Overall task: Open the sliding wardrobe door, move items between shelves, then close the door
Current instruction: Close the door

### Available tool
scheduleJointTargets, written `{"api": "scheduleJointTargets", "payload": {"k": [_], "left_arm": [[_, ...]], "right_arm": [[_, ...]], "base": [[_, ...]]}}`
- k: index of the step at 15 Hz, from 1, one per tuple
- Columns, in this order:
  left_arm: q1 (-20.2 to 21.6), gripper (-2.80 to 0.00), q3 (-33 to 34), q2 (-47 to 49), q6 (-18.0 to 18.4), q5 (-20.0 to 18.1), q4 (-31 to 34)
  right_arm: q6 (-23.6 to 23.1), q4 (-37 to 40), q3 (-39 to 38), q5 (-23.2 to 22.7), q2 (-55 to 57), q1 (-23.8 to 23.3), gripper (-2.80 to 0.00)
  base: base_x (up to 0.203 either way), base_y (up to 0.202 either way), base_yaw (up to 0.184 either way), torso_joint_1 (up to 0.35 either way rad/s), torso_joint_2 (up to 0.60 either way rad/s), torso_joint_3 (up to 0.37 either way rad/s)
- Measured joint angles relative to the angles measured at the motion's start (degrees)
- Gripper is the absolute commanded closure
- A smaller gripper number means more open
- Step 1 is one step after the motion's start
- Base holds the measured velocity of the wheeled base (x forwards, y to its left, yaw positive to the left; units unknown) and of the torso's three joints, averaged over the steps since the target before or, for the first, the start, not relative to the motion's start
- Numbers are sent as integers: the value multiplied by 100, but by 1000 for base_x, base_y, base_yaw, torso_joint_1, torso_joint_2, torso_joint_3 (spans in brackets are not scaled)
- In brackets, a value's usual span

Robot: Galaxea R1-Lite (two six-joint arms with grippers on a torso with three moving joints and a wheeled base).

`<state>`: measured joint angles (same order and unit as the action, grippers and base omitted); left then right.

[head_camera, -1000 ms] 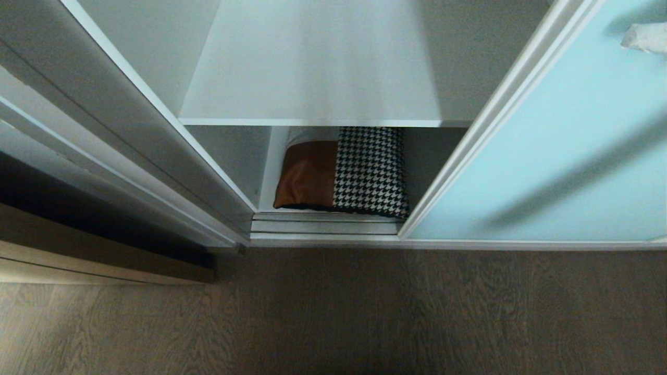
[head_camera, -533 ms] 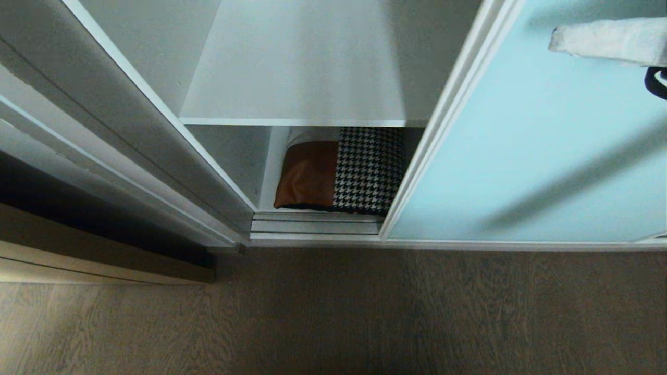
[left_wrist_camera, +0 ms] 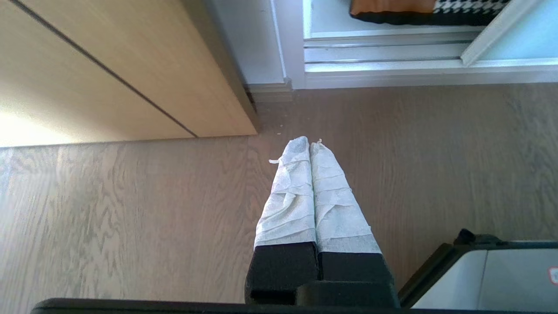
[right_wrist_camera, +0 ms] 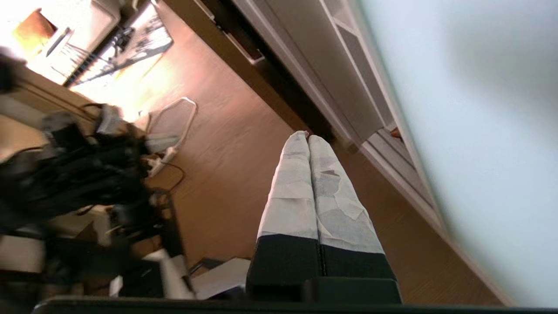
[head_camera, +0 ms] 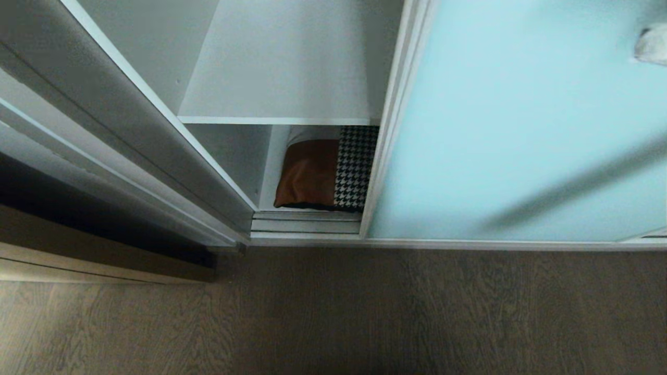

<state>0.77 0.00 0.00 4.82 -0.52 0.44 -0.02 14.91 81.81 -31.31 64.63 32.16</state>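
Observation:
The sliding wardrobe door [head_camera: 521, 130], frosted pale aqua glass in a silver frame, covers the right part of the opening. Its left edge crosses the cushion [head_camera: 318, 172], which lies on the bottom shelf [head_camera: 272, 166]; the rust-brown half and a strip of houndstooth show. The upper shelf [head_camera: 281, 78] is bare. My right gripper [head_camera: 651, 44] is shut, its white-wrapped tip in front of the glass at the top right; whether it touches the glass I cannot tell. In the right wrist view the right gripper [right_wrist_camera: 307, 136] lies alongside the door [right_wrist_camera: 479, 131]. My left gripper [left_wrist_camera: 309, 141] hangs shut over the floor.
A silver floor track [head_camera: 307, 224] runs along the wardrobe's foot. A light wooden door [left_wrist_camera: 109, 65] stands to the left of the wardrobe. My own dark left arm and body show over the wood floor in the right wrist view. My base [left_wrist_camera: 501, 274] is near the left gripper.
The sliding door has moved left and now hides part of the cushion's houndstooth half. The right gripper's tip reached farther in half a second ago and is back near the right edge.

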Motion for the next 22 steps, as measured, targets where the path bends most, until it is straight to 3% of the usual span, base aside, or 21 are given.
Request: {"api": "scheduleJointTargets", "payload": {"k": [3,5,7,11,12,14,17,22], "left_arm": [[-2,0,0,0,0,0,-1],[0,0,0,0,1,0,-1],[-2,0,0,0,0,0,-1],[-2,0,0,0,0,0,2],[0,0,0,0,0,0,-1],[0,0,0,0,2,0,-1],[0,0,0,0,-2,0,-1],[0,0,0,0,-2,0,-1]], "right_arm": [[34,361,-8,141,-695,-255,0],[45,385,36,601,-1039,-909,0],[48,377,94,1481,-1276,-1431,0],[42,353,69,3932,-1452,-2450,0],[31,370,29,4177,-1482,-2681,0],[-19,407,-243,4155,-1723,-2983,0],[-79,596,-1085,3820,-2513,-3060,0],[-44,1087,-3278,3802,-4187,-2543,0]], "base": [[0,0,0,0,0,0],[0,0,0,0,0,0],[0,0,0,0,0,0],[0,0,0,0,0,0],[0,0,0,0,0,0],[0,0,0,0,0,0],[0,0,0,0,0,0],[0,0,0,0,0,0]]}}
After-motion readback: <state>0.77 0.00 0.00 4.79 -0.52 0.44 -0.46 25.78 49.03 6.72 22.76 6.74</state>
